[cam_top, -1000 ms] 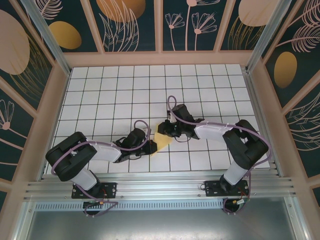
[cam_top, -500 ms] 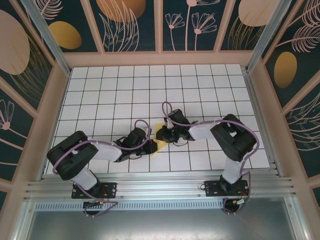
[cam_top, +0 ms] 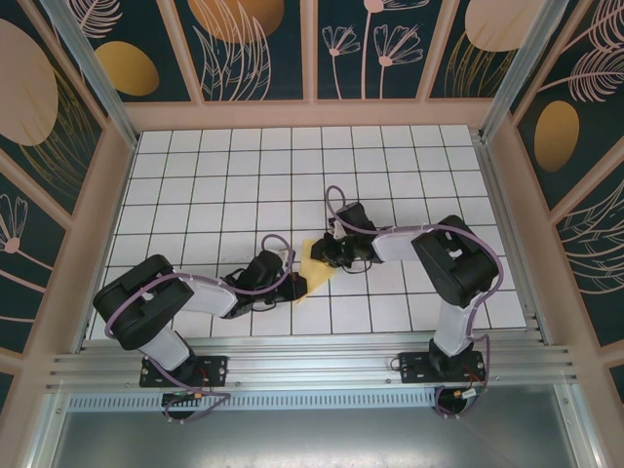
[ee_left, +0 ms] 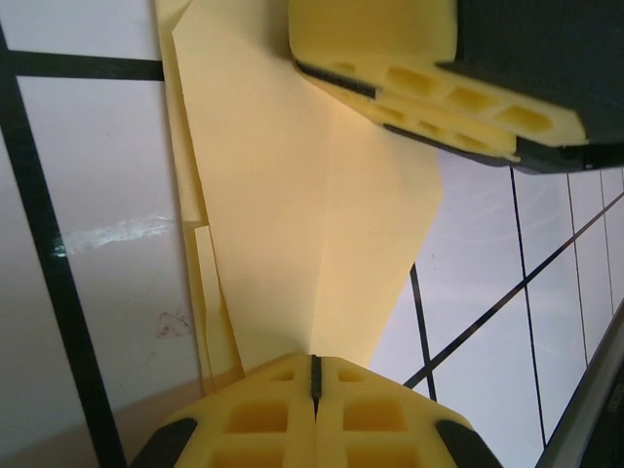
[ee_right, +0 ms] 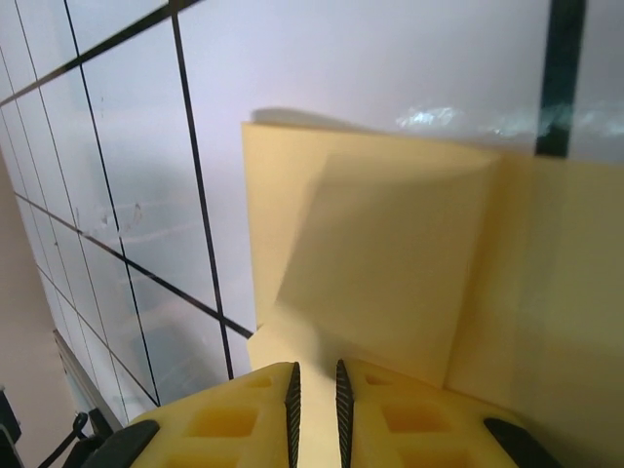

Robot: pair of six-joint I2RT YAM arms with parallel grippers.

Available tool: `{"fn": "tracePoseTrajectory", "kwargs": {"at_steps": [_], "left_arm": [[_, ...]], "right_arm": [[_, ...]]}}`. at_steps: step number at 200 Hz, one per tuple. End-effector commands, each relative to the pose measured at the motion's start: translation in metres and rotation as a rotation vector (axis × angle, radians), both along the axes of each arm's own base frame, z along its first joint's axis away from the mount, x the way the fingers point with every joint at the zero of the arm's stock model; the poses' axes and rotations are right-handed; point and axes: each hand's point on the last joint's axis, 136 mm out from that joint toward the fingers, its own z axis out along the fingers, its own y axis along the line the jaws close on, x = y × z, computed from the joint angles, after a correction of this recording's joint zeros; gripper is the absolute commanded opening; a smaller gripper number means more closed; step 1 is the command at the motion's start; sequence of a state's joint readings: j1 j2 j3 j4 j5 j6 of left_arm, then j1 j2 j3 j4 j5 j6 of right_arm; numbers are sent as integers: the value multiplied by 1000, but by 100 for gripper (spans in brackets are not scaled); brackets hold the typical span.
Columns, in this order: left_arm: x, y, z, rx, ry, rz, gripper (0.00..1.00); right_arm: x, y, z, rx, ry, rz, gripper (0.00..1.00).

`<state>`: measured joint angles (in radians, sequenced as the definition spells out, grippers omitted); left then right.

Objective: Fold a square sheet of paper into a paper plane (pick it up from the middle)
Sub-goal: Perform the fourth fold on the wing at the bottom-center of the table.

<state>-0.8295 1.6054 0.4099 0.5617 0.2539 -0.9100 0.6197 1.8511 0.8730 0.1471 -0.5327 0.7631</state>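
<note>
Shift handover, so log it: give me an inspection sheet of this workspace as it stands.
Surface: white gridded table, faint scuffs beside the paper.
Job's things: pale-yellow paper, partly folded and creased, gripped from one side.
Clutter: nothing seen.
Claws: left claw shut on the paper; right claw part open at the opposite side.
Cables: purple cables loop along both arms.
Surroundings: dark floral wall panels; metal rail at the near edge.

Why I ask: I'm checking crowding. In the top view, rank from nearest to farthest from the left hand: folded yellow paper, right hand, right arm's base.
From the left hand:
1. folded yellow paper: pinched in it, mid-table.
2. right hand: just beyond, at the paper's far side.
3. right arm's base: far off, near-right edge.
</note>
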Motion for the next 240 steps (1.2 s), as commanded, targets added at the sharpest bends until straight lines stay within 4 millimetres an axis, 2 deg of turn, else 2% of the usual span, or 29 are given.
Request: {"fn": "tracePoseTrajectory", "kwargs": {"at_steps": [1,22,47,51,87,138,168,200,224,240], "left_arm": [[-52,59,-70,271,222,-7,0],[-53,59,-70,270,220,-11,0],[-54,61,-71,274,221,-15,0],[-55,61,-71,274,222,-15,0],[-55,62,-72,278,226,-14,0],[-54,60,-70,270,225,-10,0],[-51,56,-64,253,214,-9,0],[-44,49,-53,221,188,-4,0],[-38,42,-43,201,167,-11,1],[-34,36,-37,187,153,-15,2]], "right_arm": [[24,-17,-16,-83,-31,-53,21],[35,-23,-18,-84,-29,-66,21],[40,-18,-14,-73,-40,-47,22],[49,-26,-13,-72,-40,-71,22],[64,-31,-6,-74,-50,-90,23],[82,-40,-11,-96,-38,-122,23],[88,-40,14,-95,-92,-111,23],[80,-51,49,-108,-167,-131,24],[55,-42,61,-80,-190,-89,25],[36,-26,62,-39,-184,-35,26]]}}
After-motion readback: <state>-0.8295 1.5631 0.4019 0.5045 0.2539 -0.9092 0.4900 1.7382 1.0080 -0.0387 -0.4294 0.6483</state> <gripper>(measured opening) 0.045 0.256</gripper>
